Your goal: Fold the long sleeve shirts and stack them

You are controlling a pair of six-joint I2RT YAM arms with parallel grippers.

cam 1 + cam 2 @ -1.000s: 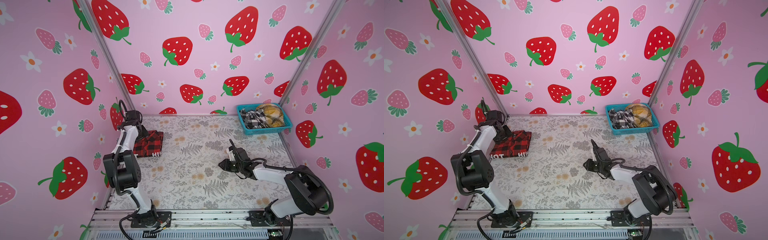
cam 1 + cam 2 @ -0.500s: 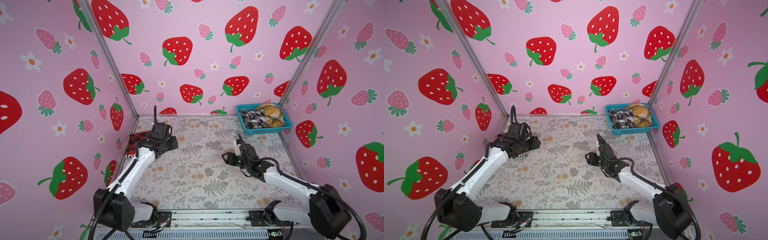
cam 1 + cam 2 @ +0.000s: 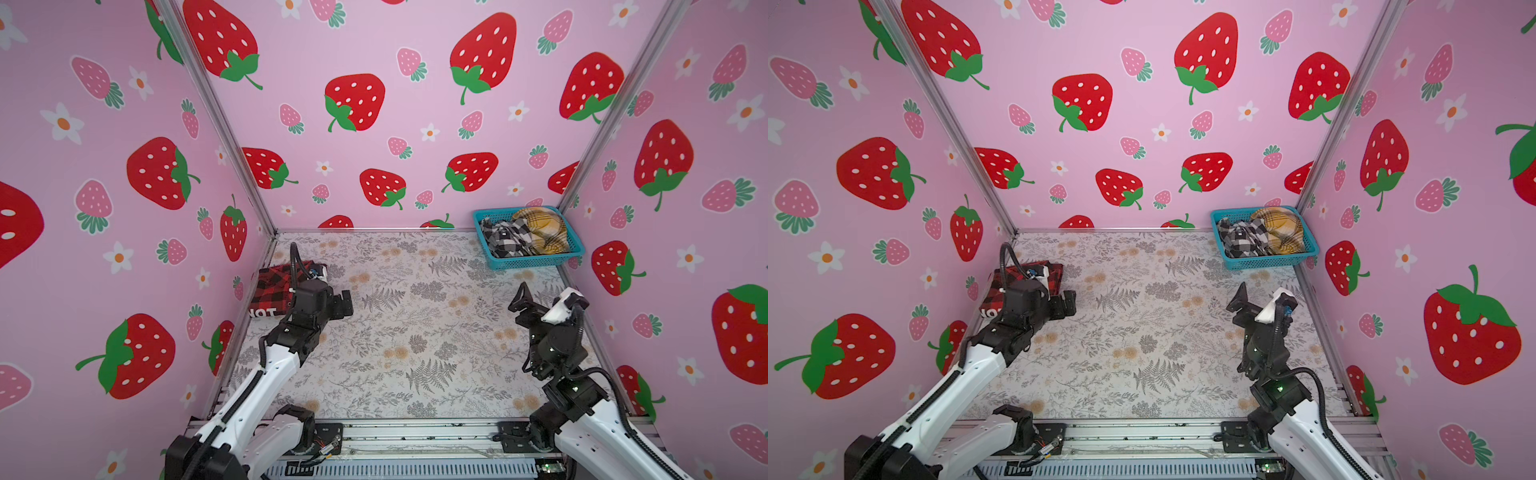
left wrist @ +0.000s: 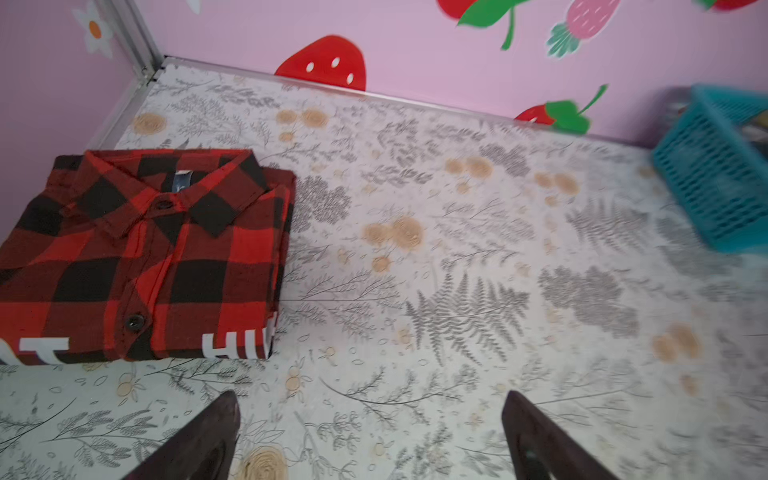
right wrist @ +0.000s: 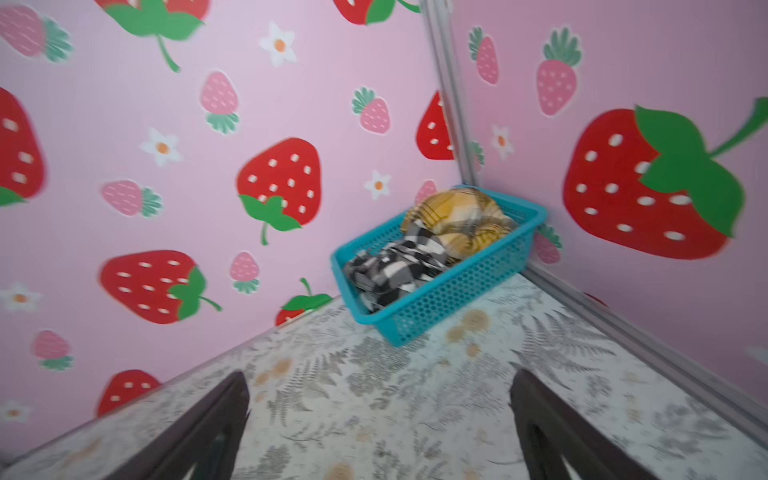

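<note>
- Gaping wide, the left gripper (image 4: 370, 415) holds nothing; only bare table (image 4: 457, 332) shows between its two dark fingers (image 4: 220, 419).
- The right gripper (image 5: 380, 386) is spread just as wide and is also empty. It is raised over the right side of the table and faces the basket (image 5: 457, 291).
- Count: two grippers, three shirts, one basket.
- One shirt is out on the table: the red shirt (image 4: 137, 257), a red-and-black check, folded into a compact block. It lies flat in the far left corner by the left wall, near the left gripper but apart from it.
- Its collar points toward the back wall, and its edge with white block letters faces the front. The button placket, and so its collar-to-hem axis, runs back to front along the left wall.
- Two shirts are in the basket, in the far right corner and well apart from the red one. They are the black-and-white shirt (image 3: 505, 239) and the yellow shirt (image 3: 540, 230).
- Both are bunched up and touch each other, the yellow one nearer the right wall. I cannot tell which way either points.
</note>
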